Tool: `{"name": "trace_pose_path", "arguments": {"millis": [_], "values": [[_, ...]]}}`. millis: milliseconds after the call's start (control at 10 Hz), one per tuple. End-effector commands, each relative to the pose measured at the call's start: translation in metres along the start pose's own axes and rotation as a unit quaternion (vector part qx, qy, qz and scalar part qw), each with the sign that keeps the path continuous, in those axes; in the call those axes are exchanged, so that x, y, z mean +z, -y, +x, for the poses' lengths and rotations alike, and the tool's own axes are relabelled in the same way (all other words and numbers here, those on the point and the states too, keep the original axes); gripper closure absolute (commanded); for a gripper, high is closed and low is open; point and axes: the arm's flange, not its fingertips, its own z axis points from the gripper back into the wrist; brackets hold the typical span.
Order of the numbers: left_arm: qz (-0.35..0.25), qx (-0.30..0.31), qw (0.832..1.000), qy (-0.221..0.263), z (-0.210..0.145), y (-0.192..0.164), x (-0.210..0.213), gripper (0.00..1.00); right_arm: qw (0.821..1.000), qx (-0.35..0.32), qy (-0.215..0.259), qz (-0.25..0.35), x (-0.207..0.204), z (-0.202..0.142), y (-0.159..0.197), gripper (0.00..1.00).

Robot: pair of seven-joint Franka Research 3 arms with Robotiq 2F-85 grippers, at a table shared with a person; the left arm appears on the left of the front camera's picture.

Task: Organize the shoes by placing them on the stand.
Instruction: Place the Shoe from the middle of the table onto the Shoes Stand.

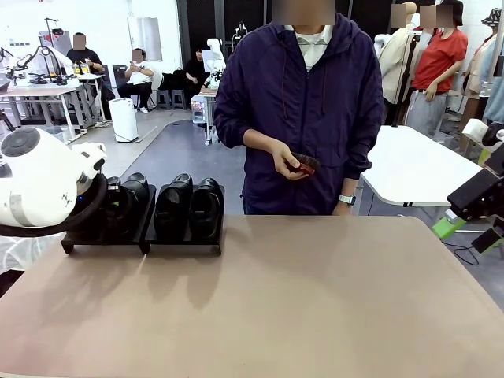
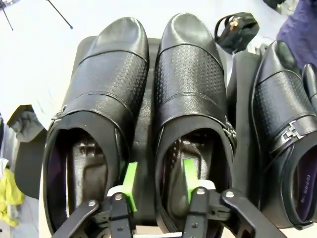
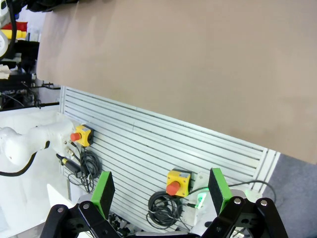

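The stand (image 1: 181, 246) sits at the table's far left with the black shoes in a row on it; the two right ones (image 1: 173, 206) (image 1: 206, 206) are in full sight. My left arm's white wrist covers the left pair in the front view. In the left wrist view my left gripper (image 2: 158, 181) hangs over the heel ends of two shoes (image 2: 106, 79) (image 2: 190, 84). Its green pads stand apart on either side of the right shoe's inner wall, squeezing nothing. A third shoe (image 2: 282, 109) lies to the right. My right gripper (image 3: 161, 191) is open and empty off the table's right edge (image 1: 468, 234).
A person stands at the far side holding a small reddish-brown object (image 1: 303, 164) in one hand. The brown tabletop (image 1: 299, 299) stretches bare to the right of the stand. The right wrist view looks down on a slatted panel with yellow stop buttons (image 3: 177, 181) below the table edge.
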Motion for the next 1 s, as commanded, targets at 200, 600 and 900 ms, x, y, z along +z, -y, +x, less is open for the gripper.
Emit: {"name": "trace_pose_path", "arguments": {"millis": [200,600,900], "values": [[0.000,-0.002,1.000,0.007,0.005,0.001,0.002,0.00,1.000,0.011,0.001,0.013,0.002,0.001,0.000,0.00],[-0.044,-0.020,0.999,0.010,0.019,0.005,0.063,0.00,1.000,0.011,0.001,0.013,0.002,0.001,0.000,0.00],[-0.100,-0.060,0.991,-0.065,0.037,-0.001,0.149,0.00,1.000,0.011,0.001,0.013,0.002,0.001,0.000,0.00]]}}
